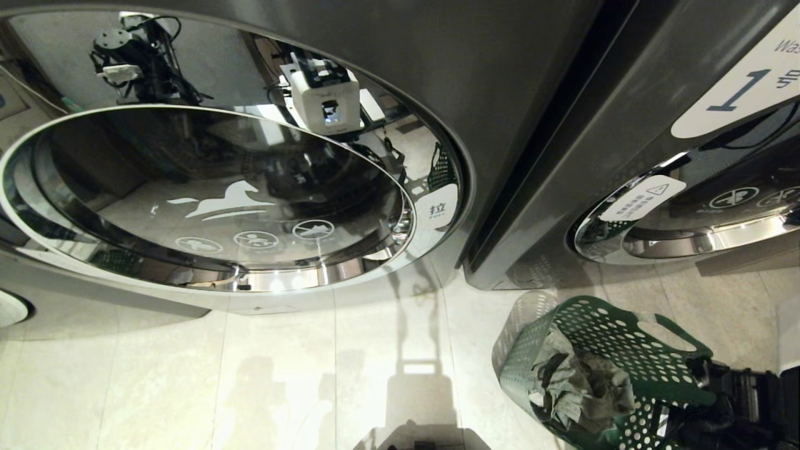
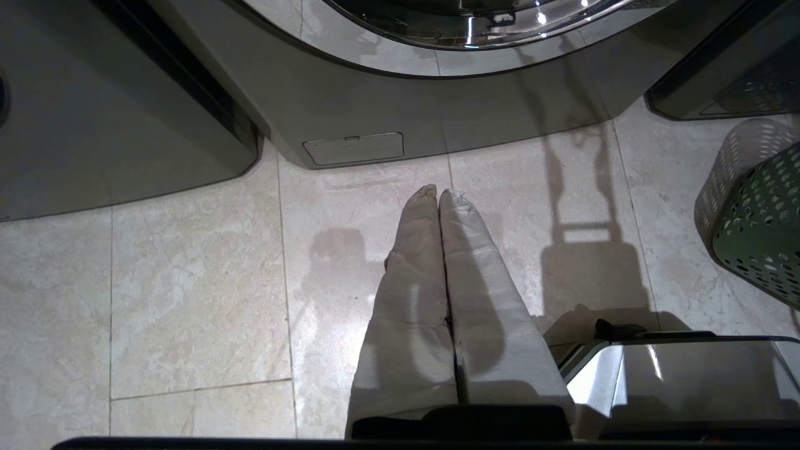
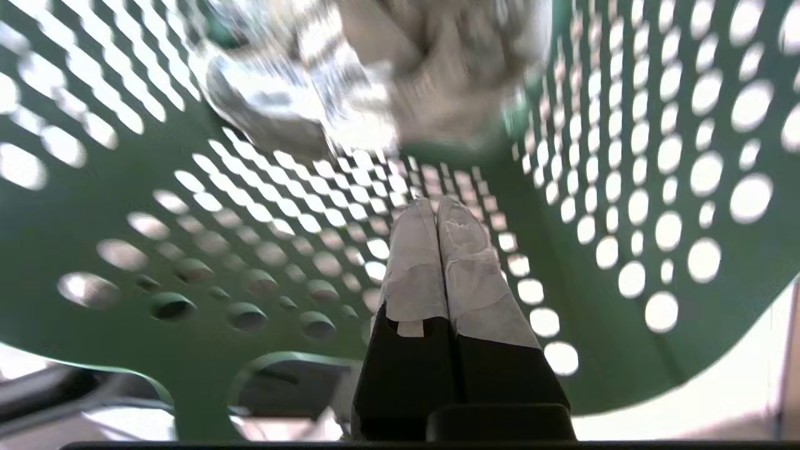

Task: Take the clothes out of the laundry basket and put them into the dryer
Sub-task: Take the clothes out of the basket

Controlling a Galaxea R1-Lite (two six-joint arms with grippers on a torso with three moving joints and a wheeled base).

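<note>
Our left gripper point(image 2: 439, 195) hangs pressed together over the floor point(image 2: 187, 281). The machine door point(image 1: 206, 200) is closed. At right, our right gripper point(image 3: 437, 206), pinched together and empty, sits inside the basket point(image 1: 631, 350) near the clothes point(image 1: 578, 384); we judge it must spread, then grab.

My right gripper point(image 3: 440, 209), fingers pressed together, sits inside the laundry basket point(image 1: 631, 350) at lower right of the head view; green pierced walls close round me, and the crumpled clothes point(image 1: 578, 381) block the way ahead. The tiled floor point(image 1: 250, 375) across the lower left lies free. Above it, the dark grey machine point(image 1: 500, 94) and its shut glass door point(image 1: 212, 200) bar passage.
</note>
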